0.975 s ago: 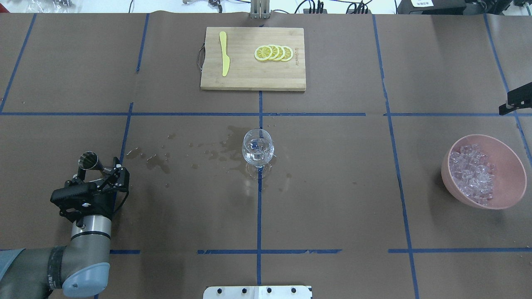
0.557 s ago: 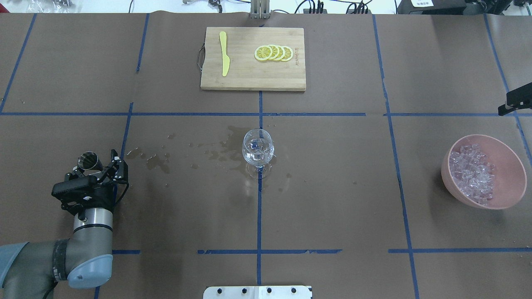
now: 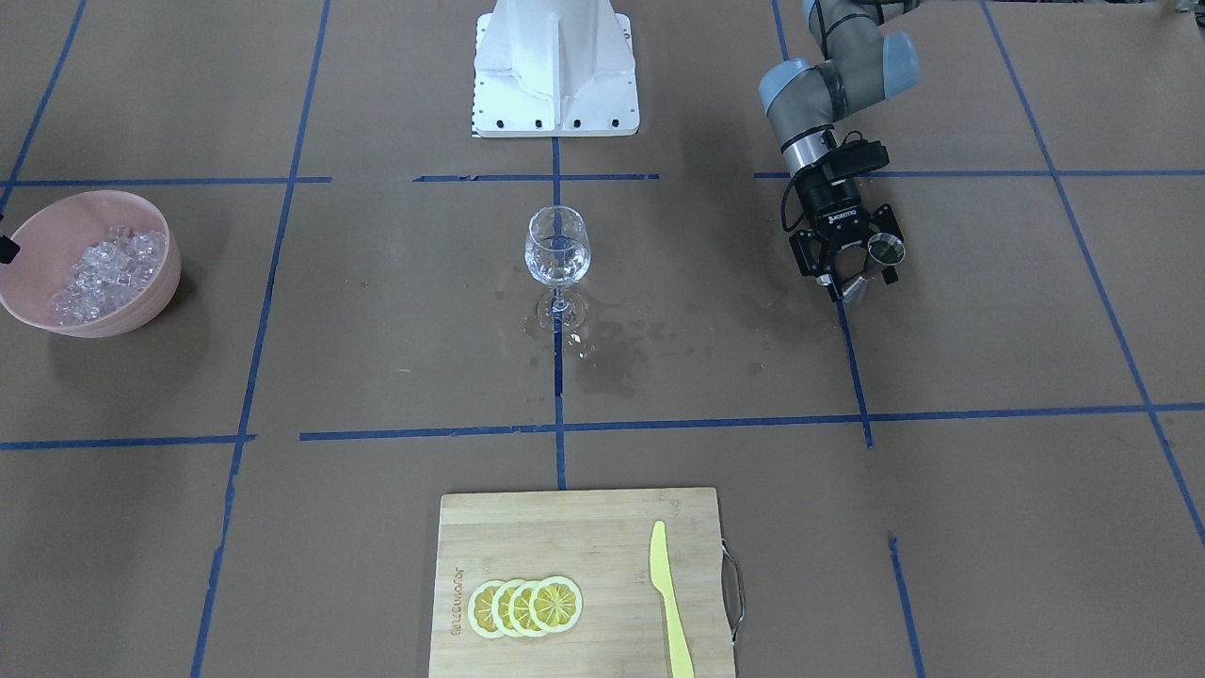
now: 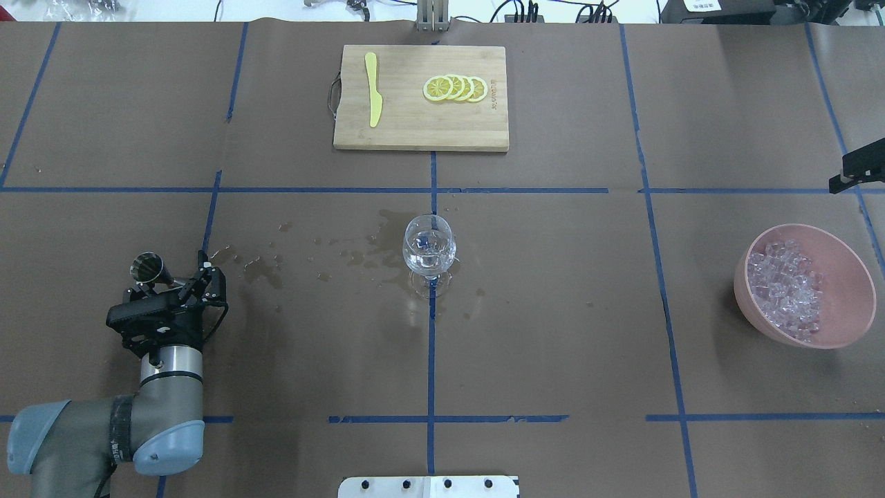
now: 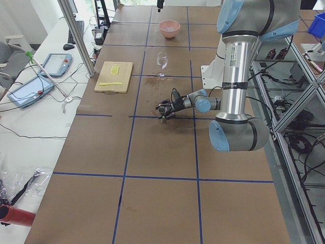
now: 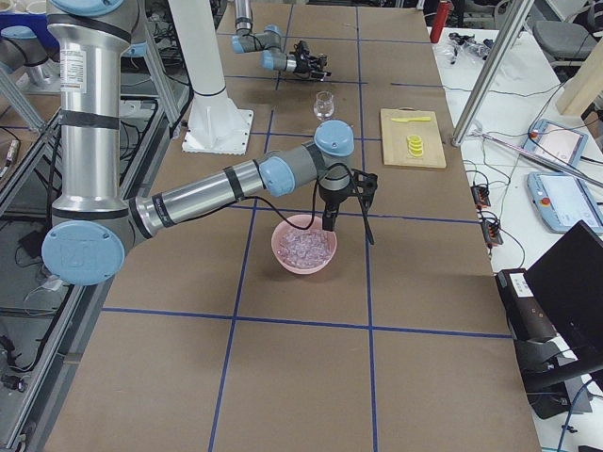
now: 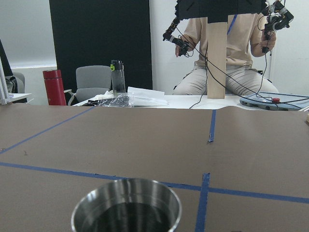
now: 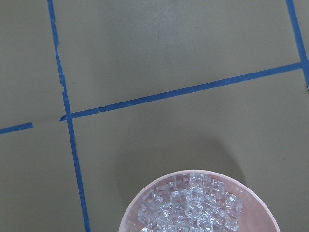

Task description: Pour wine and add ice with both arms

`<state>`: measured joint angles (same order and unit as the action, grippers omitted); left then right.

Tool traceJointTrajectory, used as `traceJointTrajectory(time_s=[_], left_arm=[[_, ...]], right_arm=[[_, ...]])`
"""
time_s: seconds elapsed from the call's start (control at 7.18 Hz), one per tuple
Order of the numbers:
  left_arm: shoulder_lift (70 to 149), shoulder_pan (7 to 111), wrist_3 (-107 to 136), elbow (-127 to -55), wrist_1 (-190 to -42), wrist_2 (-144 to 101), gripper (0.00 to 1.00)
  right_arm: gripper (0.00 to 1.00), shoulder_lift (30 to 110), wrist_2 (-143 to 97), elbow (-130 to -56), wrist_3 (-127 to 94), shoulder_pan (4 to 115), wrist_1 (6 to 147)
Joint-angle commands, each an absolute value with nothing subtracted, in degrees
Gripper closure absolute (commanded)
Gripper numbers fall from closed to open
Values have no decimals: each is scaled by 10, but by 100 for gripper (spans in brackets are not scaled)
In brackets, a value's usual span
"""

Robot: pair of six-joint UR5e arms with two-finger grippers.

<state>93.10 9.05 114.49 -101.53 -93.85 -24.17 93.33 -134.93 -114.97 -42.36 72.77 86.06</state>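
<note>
**Wine in the glass, ice in its bowl**

The stemmed glass (image 4: pixel 429 243) stands mid-table with a small measure of clear wine (image 4: pixel 429 261) in the bottom of it. Wet patches (image 4: pixel 261 270) darken the brown paper between the glass and the left gripper (image 4: pixel 178 285).

That gripper lies low over the table with its fingers spread wide. A steel jigger (image 4: pixel 147 265) stands between them. I cannot tell whether either finger touches it. Seen from the wrist, its inside (image 7: pixel 126 212) looks dark.

Well apart at the other end, the pink bowl (image 4: pixel 849 290) holds a heap of ice (image 4: pixel 785 290). The right gripper (image 6: pixel 345 212) hangs above it, its fingers wide open.

On the far cutting board (image 4: pixel 415 131) lie four lemon slices (image 4: pixel 455 88) and a yellow knife (image 4: pixel 373 90).
</note>
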Motion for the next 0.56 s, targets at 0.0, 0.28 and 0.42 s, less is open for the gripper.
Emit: traceJointTrajectory(time_s=[0.0, 0.28, 0.42], left_arm=[[930, 91, 1145, -1013, -938, -243, 14], [926, 91, 1146, -1011, -938, -247, 14], [925, 91, 1149, -1005, -937, -247, 14]], right_arm=[[0, 933, -1350, -1150, -424, 728, 860], [0, 933, -1350, -1150, -424, 728, 861], [0, 933, -1350, -1150, -424, 728, 860]])
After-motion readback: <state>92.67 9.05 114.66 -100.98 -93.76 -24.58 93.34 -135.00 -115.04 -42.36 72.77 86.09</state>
